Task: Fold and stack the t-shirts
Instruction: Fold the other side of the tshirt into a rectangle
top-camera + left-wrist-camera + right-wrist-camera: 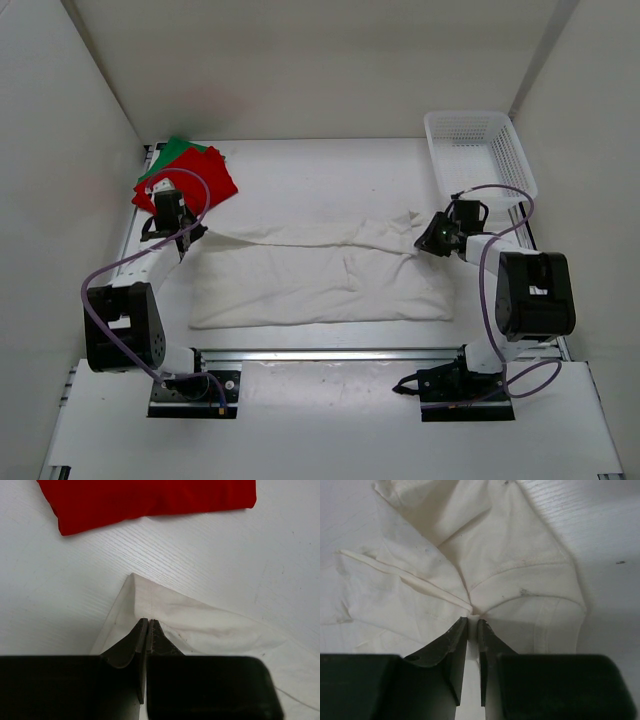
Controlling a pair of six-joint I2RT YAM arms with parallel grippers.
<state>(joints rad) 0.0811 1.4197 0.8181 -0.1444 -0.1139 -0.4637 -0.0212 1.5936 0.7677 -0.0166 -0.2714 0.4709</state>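
A white table boxed in by plain white walls, seen from above. The white t-shirt lies across its centre, folded into a long band with a rumpled upper edge. The left gripper is at the band's 10 o'clock corner and the right gripper at its 2 o'clock corner. Only this overhead view takes in the whole scene: the folded red t-shirt lying on the green t-shirt at the table's 10 o'clock, and a white mesh basket at 1 o'clock.

The left wrist camera shows what the overhead cannot: the left gripper has its jaws pressed together on a lifted corner of the white t-shirt, the cloth tented up from the table. The edge of the red t-shirt lies at 12 o'clock, apart from the white one.

The right wrist camera shows the right gripper with its jaws nearly closed, pinching gathered cloth. Creases in the white t-shirt fan out from the tips. A stitched sleeve hem curves away at 2 o'clock, and faint grey specks mark the fabric.
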